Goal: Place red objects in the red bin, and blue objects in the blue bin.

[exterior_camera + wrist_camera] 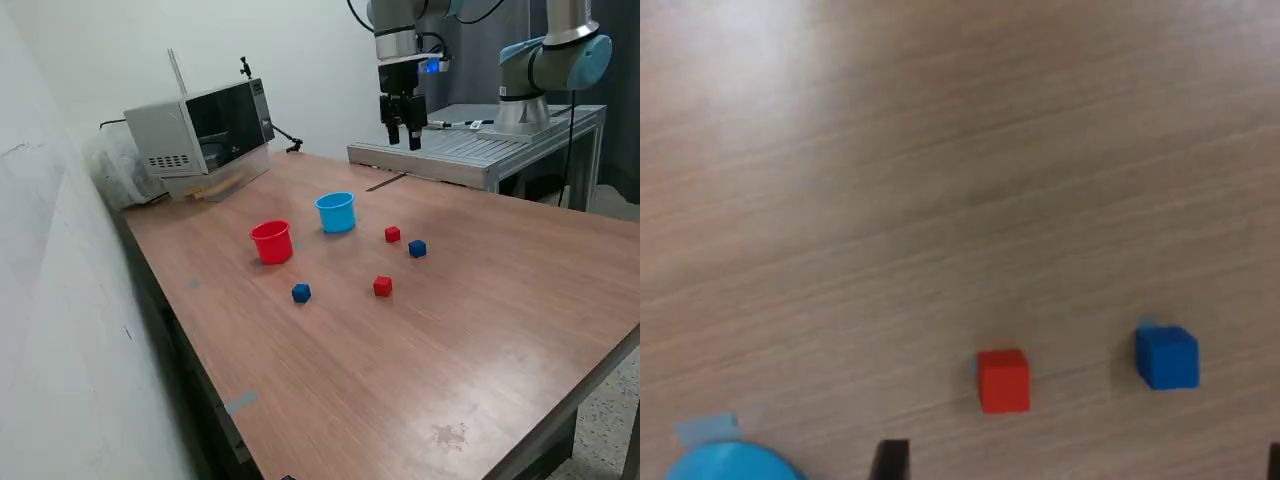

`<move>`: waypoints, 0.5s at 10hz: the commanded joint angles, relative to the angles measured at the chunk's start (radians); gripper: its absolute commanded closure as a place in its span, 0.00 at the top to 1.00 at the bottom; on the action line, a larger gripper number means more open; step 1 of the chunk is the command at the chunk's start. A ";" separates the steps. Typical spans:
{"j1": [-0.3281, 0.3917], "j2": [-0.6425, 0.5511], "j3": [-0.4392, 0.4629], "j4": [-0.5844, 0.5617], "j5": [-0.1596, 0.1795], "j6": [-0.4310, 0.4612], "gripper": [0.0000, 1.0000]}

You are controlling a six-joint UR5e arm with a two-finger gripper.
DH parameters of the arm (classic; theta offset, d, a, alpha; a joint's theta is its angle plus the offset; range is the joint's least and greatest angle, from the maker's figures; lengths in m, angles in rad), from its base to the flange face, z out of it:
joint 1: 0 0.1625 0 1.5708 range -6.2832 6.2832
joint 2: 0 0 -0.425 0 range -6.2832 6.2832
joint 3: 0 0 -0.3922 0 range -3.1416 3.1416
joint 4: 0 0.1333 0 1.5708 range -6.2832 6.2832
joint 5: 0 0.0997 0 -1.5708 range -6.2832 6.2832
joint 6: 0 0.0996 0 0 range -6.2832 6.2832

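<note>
We're high above the bench (480, 330) with the end effector (403, 132) released, fingers parted and holding nothing, and all four cubes sit loose on the wood with both cups empty as far as we can see. In the wrist view a red cube (1003, 380) lies near a blue cube (1166, 356), apart from each other, with the blue cup's (730, 464) rim just showing. In the exterior view the red cup (271, 241) stands on the blue cup's left. That red cube looks like our nearest pick, so we should centre the fingers over it, square them to its flat faces, and descend straight, keeping clear of the blue neighbour before closing.
</note>
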 commanded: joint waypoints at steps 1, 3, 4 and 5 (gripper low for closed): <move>0.012 0.116 -0.022 -0.044 0.002 0.049 1.00; 0.024 0.203 -0.039 -0.082 0.002 0.049 1.00; 0.026 0.242 -0.047 -0.105 0.002 0.049 1.00; 0.026 0.276 -0.058 -0.118 0.002 0.044 1.00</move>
